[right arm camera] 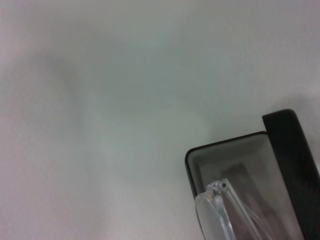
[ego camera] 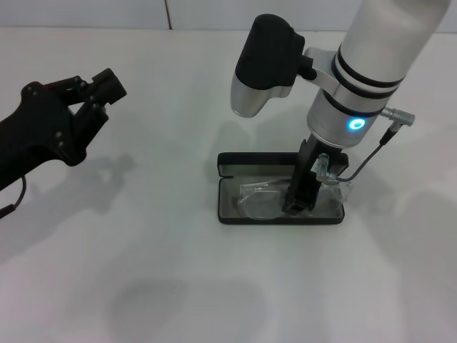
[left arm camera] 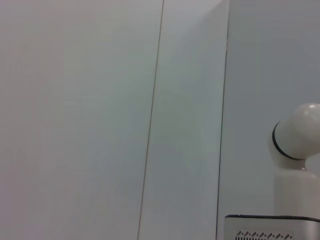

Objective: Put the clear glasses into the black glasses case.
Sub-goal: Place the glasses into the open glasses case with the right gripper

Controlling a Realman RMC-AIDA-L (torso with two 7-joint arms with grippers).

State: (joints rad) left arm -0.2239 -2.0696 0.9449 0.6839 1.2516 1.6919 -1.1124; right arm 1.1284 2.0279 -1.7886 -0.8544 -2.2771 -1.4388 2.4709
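The black glasses case point(ego camera: 232, 213) lies open on the white table point(ego camera: 157, 271), and the clear glasses point(ego camera: 260, 199) rest inside it. The right gripper point(ego camera: 298, 204) reaches down into the case, grasping the glasses and hiding their middle. The left gripper point(ego camera: 96, 89) hovers far left of the case, nearly shut.

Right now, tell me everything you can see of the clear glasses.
The clear glasses are colourless, see-through plastic with a one-piece lens and thin clear arms. They lie lengthwise in the grey-lined tray of the open black glasses case, one end of the lens front toward the robot's left. The other end reaches past the case's end on the robot's right. The right claw stands down in the case at their middle. The right wrist view shows a hinge corner above the lining. The left claw hangs far off.
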